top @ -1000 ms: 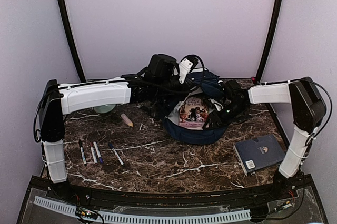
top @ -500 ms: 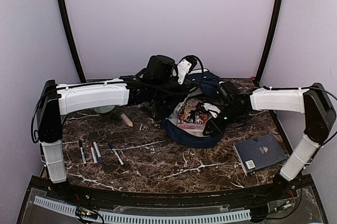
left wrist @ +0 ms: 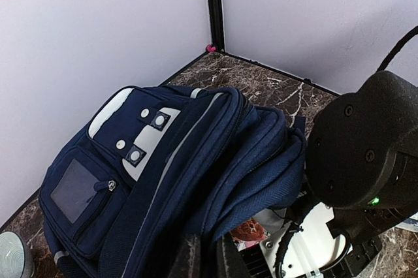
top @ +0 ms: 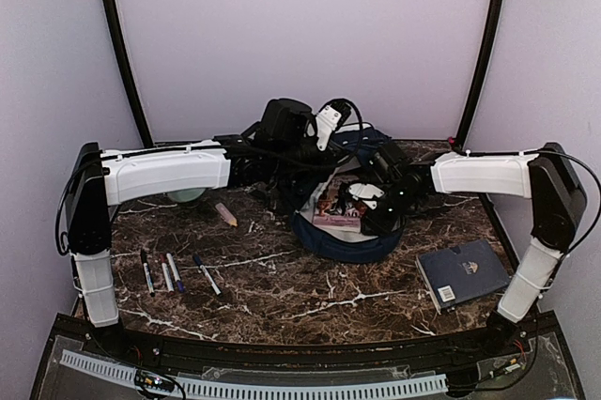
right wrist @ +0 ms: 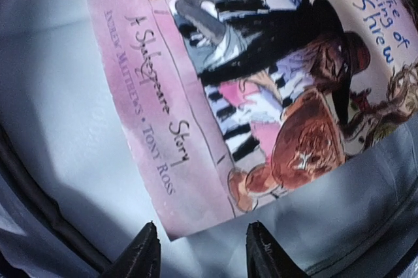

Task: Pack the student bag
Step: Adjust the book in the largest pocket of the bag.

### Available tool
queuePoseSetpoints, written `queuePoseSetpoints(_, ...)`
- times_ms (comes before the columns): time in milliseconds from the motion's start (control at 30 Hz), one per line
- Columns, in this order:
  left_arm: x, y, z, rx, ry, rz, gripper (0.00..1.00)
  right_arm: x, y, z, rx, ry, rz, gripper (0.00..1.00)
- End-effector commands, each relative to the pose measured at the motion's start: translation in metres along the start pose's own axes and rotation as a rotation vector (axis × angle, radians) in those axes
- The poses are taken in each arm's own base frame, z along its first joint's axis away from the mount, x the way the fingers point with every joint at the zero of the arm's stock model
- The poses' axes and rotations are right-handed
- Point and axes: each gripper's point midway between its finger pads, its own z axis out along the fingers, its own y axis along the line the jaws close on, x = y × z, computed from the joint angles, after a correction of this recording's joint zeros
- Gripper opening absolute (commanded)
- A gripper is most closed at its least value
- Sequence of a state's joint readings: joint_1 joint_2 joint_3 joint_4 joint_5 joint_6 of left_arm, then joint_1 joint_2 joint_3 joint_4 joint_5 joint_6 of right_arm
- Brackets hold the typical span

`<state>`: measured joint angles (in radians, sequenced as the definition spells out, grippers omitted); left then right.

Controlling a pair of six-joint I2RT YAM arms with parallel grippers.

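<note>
The student bag (top: pixel 340 238), navy blue with a grey-white front patch, lies at the back middle of the table with its mouth held open. My left gripper (top: pixel 338 150) is shut on the edge of the bag's upper flap (left wrist: pixel 255 160), and its fingers (left wrist: pixel 186 258) pinch the fabric. A pink picture book (right wrist: pixel 261 82) lies inside on the bag's pale grey lining (right wrist: pixel 59 134). It also shows in the top view (top: pixel 340 209). My right gripper (right wrist: pixel 202 239) is open just above the book's lower corner, inside the bag's mouth (top: pixel 374 205).
A small dark blue hardcover book (top: pixel 462 272) lies at the front right. Several pens (top: pixel 161 270) lie at the front left, with a short beige stub (top: pixel 225 214) behind them. A pale green round object (top: pixel 186 195) sits under the left arm.
The pink book still lies inside the bag much as before. My right gripper has turned but hardly shifted in place. The left arm has hardly moved.
</note>
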<state>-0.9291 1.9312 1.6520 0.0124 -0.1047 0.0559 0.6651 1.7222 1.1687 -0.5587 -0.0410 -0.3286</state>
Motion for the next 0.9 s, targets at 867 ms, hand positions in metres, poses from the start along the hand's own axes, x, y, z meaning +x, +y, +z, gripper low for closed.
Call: queuePoseSetpoints(867,-0.076,0.011,-0.051,-0.007,-0.228,-0.058,0.00,-0.045,-0.024,0.032,0.235,-0.054,-0.209,0.54)
